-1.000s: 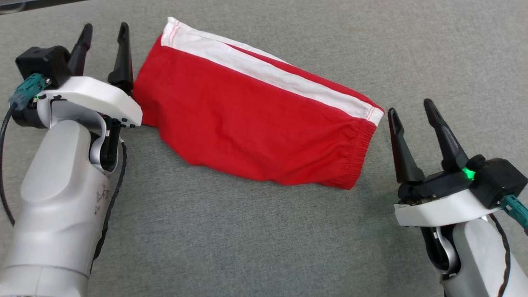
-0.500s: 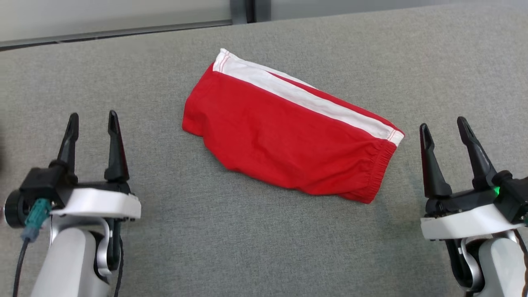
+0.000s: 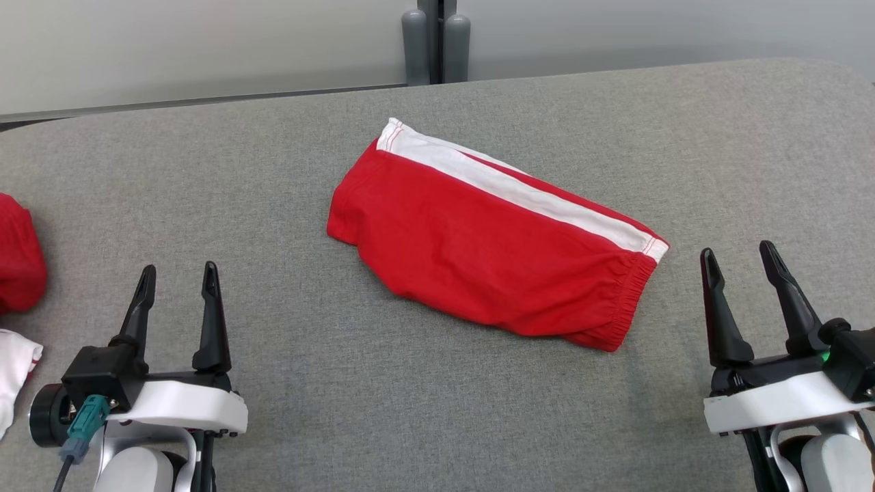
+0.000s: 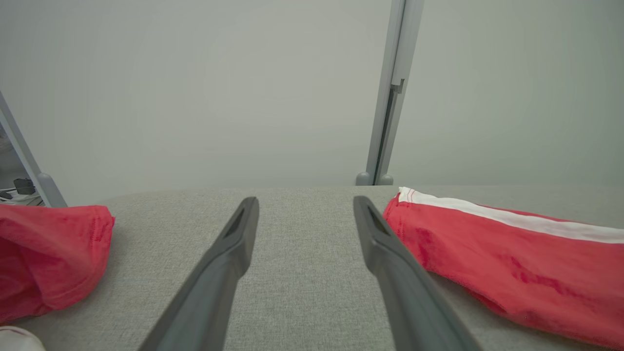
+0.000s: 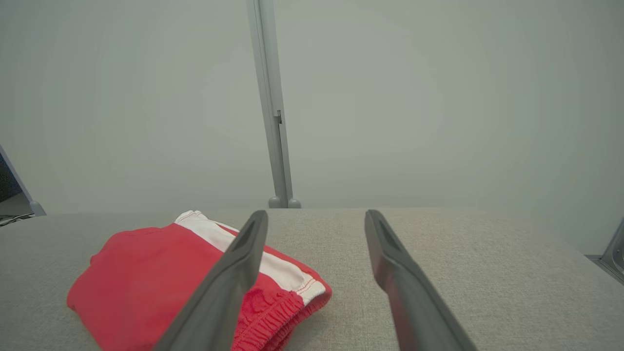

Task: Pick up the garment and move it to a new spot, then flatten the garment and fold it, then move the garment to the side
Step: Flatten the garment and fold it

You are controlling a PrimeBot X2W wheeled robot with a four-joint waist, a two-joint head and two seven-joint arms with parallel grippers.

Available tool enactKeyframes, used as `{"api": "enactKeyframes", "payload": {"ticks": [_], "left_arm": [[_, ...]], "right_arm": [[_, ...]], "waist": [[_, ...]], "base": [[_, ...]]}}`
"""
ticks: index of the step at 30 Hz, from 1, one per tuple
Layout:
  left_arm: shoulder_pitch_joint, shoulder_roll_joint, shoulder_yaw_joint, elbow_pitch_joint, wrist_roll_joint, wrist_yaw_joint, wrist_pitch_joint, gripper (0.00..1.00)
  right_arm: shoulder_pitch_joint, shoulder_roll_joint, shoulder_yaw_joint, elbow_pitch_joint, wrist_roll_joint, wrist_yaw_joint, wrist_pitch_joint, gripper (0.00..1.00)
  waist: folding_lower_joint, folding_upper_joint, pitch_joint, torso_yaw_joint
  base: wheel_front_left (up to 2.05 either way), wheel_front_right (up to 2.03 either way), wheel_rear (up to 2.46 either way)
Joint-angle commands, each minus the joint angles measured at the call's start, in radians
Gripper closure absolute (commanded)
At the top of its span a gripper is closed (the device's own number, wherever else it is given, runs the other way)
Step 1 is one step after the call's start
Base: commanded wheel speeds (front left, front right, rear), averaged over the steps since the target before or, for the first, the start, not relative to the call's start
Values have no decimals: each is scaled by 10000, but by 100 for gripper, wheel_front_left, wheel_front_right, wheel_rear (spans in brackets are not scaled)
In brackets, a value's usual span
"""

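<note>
Folded red shorts with a white side stripe (image 3: pixel 492 246) lie slantwise in the middle of the grey table (image 3: pixel 410 410), elastic waistband toward the right. My left gripper (image 3: pixel 179 272) stands open at the lower left, well clear of the shorts. At the lower right my right gripper (image 3: pixel 738 249) is open too, just right of the waistband and apart from it. The left wrist view has the shorts (image 4: pixel 507 253) to the right of my open gripper (image 4: pixel 304 201). From the right wrist the shorts (image 5: pixel 161 278) lie left of and partly behind my open gripper (image 5: pixel 317 213).
Another red garment (image 3: pixel 17 253) and a white cloth (image 3: pixel 14 369) lie at the table's left edge; the red garment (image 4: pixel 44 253) is in the left wrist view too. A grey post (image 3: pixel 435 41) and pale wall stand behind the table's far edge.
The head camera has pulled back and up, bringing the wall and left-edge garments into view. Both grippers have drawn back from the shorts' ends toward me, still open. The shorts lie still.
</note>
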Motion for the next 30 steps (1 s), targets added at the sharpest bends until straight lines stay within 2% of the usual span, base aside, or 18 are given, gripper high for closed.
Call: {"api": "enactKeyframes", "payload": {"ticks": [1,9,15,23,26,30], "left_arm": [[148,90,28,-62,-31,70,28,0],[55,140,-8,-155,-97,66,119,0],[-630,98,-334,-121,-27,-150,242,0],[-2982,-67,-1175,951,-38,-1034,842,0],[-4022,-146,-1431,1999,-215,-1484,1367,0],[-5128,-176,-1676,3705,-455,-1842,2161,0]], "right_arm": [[87,-3,-40,-81,36,-3,52,0],[78,67,-76,-168,33,-3,121,0],[-74,70,-51,-203,22,-3,143,0],[-482,200,38,-331,28,-3,55,0],[-667,285,159,-335,24,-3,-26,0],[-880,377,328,-162,12,-3,-173,0]], "waist": [[0,-1,1,-14],[0,-1,60,-11],[0,-1,290,-39],[0,-1,1126,-387],[0,-1,1517,-641],[0,-1,1869,-941]], "base": [[0,0,0],[0,0,0],[0,0,0],[0,0,0],[0,0,0],[0,0,0]]}}
